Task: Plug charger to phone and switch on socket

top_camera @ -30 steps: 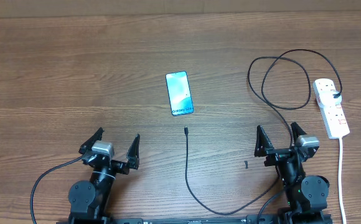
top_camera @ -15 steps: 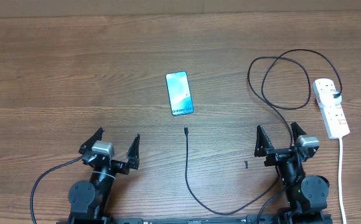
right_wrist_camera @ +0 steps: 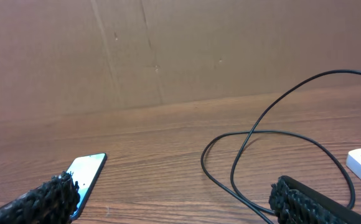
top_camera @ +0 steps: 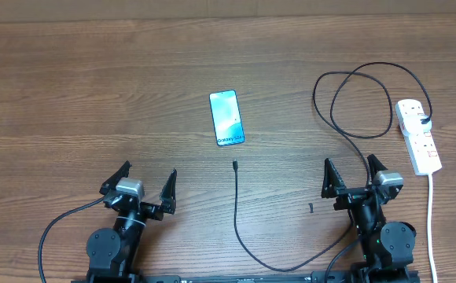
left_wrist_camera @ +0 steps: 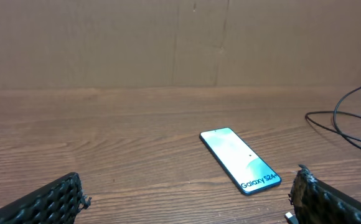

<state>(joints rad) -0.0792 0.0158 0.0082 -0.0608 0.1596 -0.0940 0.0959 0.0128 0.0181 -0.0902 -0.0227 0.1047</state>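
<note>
- Holding the left pincer [top_camera: 149, 168] spread wide over the near left part of the worktop [top_camera: 79, 86], pinching nothing.
- Holding the right pincer [top_camera: 348, 159] spread wide too, over the near right part, likewise empty.
- Showing the phone [top_camera: 227, 118] lying flat near the middle of the worktop, screen lit and facing up, "Galaxy S24" text at its near end, well apart from both pincers.
- Showing the charger [top_camera: 237, 206] lying loose: connector tip resting just short of the phone's near edge, not touching it.
- Tracing its cable toward the near edge, curving right by the right pincer, then looping in wide coils up to a black plug [top_camera: 424, 120].
- Showing the socket [top_camera: 418, 137] lying at the far right, black plug seated near its far end, white cord [top_camera: 432, 224] trailing toward the near edge.
- Framing the phone, in the left wrist view, between and beyond both fingers [left_wrist_camera: 46, 200].
</note>
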